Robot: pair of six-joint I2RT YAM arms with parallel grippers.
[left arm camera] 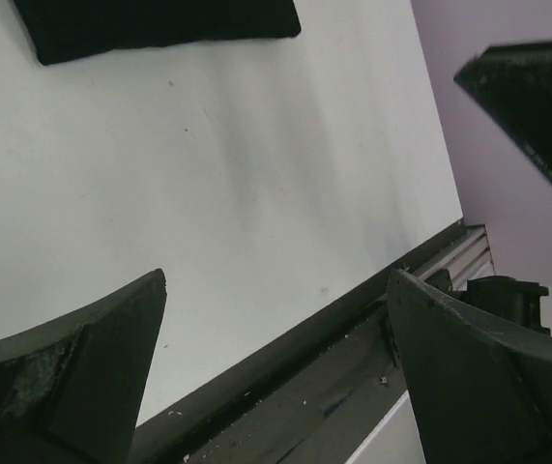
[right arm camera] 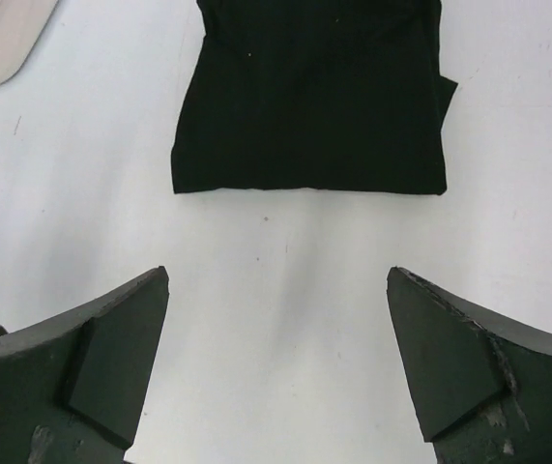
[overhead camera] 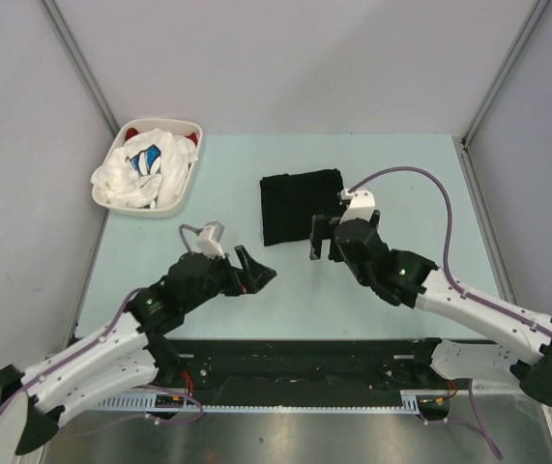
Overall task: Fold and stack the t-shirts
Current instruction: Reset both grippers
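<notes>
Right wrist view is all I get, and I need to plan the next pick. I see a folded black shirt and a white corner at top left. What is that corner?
Observer: It is a white basket at the far left corner of the table, holding a crumpled white shirt with blue print.
Operator: Anything else in it?
Observer: Red cloth shows at its far rim.
Operator: Where is the other arm?
Observer: The left fingers are open and empty, over bare table, to the left of the black shirt and nearer the arm bases.
</notes>
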